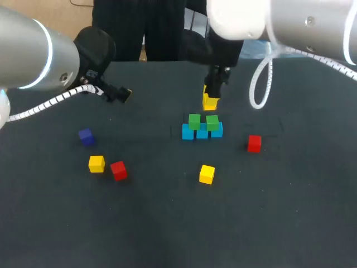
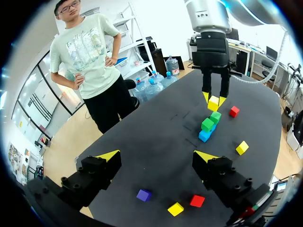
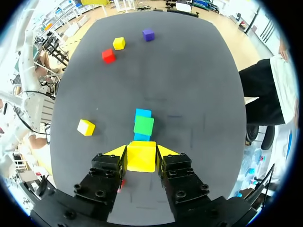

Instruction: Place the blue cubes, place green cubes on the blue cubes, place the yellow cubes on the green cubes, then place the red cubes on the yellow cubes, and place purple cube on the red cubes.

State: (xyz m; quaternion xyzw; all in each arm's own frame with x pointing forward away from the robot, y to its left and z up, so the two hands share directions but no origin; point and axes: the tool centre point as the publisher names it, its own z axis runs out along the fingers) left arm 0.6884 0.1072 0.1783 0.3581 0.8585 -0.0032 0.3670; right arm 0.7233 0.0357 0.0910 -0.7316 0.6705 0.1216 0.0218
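While my two white arms reach in over the dark grey table (image 1: 167,234), everything I place here is set against the stack: a row of light blue cubes (image 1: 188,132) with two green cubes (image 1: 194,120) resting on top. My left arm (image 1: 33,53) sits well to the left of the stack and beyond it. Its left gripper (image 2: 158,158) has its fingers spread wide with nothing between them. My right arm (image 1: 301,25) hangs over the stack, and the right gripper (image 3: 141,152) is clamped from both sides on a yellow cube (image 3: 141,157), held just above the green cubes and apart from them. A red cube (image 1: 254,143) lies near the stack's right side. A second yellow cube (image 1: 207,174) lies on its near side. Well to its left lie a dark purple cube (image 1: 86,136), a third yellow cube (image 1: 96,163) and, just beside that, another red cube (image 1: 118,170).
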